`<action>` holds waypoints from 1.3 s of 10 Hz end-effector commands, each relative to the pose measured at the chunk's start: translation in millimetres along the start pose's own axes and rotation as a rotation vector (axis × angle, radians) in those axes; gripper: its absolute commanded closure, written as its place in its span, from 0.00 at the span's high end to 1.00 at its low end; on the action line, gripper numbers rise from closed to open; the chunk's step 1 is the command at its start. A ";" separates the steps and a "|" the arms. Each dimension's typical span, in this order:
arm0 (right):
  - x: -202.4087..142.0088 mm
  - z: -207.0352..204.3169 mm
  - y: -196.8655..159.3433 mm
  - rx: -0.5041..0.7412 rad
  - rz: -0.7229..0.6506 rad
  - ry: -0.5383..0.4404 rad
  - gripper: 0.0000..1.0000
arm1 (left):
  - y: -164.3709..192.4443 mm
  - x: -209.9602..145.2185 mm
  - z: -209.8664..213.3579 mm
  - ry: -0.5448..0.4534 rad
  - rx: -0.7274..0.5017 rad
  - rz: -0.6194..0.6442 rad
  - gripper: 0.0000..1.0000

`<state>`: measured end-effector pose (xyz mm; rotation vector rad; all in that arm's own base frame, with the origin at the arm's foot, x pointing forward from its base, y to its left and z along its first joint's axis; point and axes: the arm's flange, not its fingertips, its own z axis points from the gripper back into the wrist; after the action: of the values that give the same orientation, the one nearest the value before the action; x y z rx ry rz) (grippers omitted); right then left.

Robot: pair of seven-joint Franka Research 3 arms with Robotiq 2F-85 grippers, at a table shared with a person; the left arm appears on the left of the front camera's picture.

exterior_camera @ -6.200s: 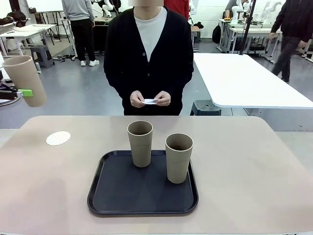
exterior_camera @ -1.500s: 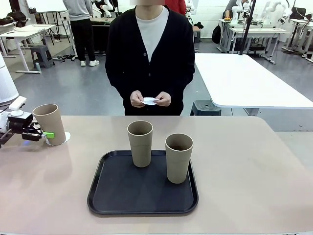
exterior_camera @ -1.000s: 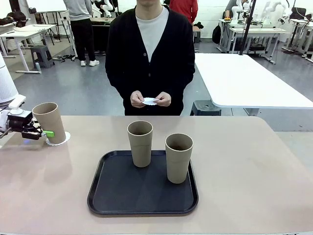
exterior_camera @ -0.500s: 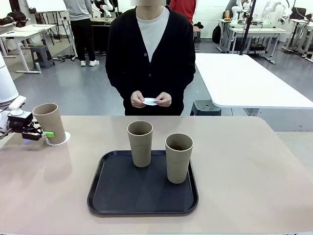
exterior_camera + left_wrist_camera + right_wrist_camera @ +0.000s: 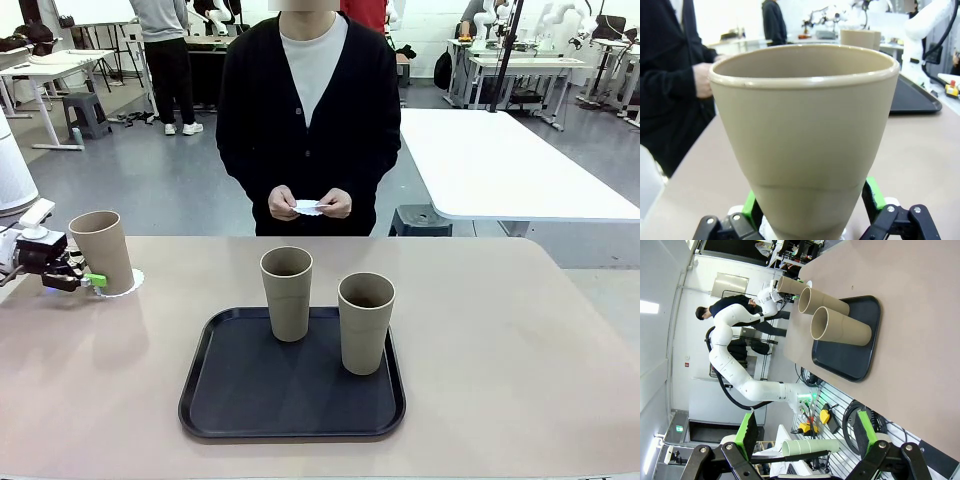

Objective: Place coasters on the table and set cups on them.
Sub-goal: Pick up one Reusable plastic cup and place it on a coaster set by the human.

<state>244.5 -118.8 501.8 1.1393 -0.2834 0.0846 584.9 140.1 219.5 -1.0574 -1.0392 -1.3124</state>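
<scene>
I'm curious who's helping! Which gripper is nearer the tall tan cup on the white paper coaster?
Left. The left gripper straddles the tall tan cup at its base; the right gripper is far off, past the black tray.

Front: fixed, robot's side of black rectangular plastic tray, facing across. Left wrist: left of tray, close on tall tan tapered cup. Right wrist: far right, rolled sideways. Tray shared.
</scene>
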 end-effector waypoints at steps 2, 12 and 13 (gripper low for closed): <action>0.8 0.2 -0.2 0.012 0.003 -0.003 1.00 | 4.8 1.0 4.5 0.033 -0.013 0.023 1.00; 0.8 0.2 -0.2 0.012 0.003 -0.003 1.00 | 5.8 15.0 26.0 0.168 -0.073 0.102 1.00; 0.8 0.2 -0.2 0.012 0.003 -0.003 1.00 | 6.1 21.6 32.2 0.200 -0.065 0.097 1.00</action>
<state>244.5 -118.8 501.8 1.1393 -0.2834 0.0846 591.1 162.6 236.2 -1.0217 -0.8312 -1.3423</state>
